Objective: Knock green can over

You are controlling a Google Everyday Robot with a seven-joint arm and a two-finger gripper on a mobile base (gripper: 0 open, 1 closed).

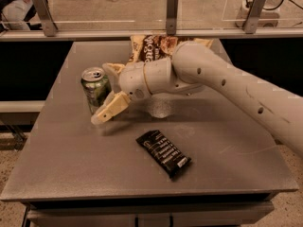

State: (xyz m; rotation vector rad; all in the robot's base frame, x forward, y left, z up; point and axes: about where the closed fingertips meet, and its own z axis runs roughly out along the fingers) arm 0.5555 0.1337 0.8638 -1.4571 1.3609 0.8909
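Note:
The green can (95, 90) stands upright on the left part of the grey table (71, 164). It is shiny green with a silver pull-tab top. My gripper (104, 94) is at the can's right side, open and holding nothing. One cream finger (110, 109) reaches down along the can's front right, touching or nearly touching it. The other finger (112, 70) shows behind the can's top right. The pale arm (227, 84) comes in from the right.
A black snack bar wrapper (164, 152) lies flat at the table's front centre. A cream-and-brown chip bag (154, 47) sits at the back, partly hidden by the arm. A rail with metal posts (172, 8) runs behind the table.

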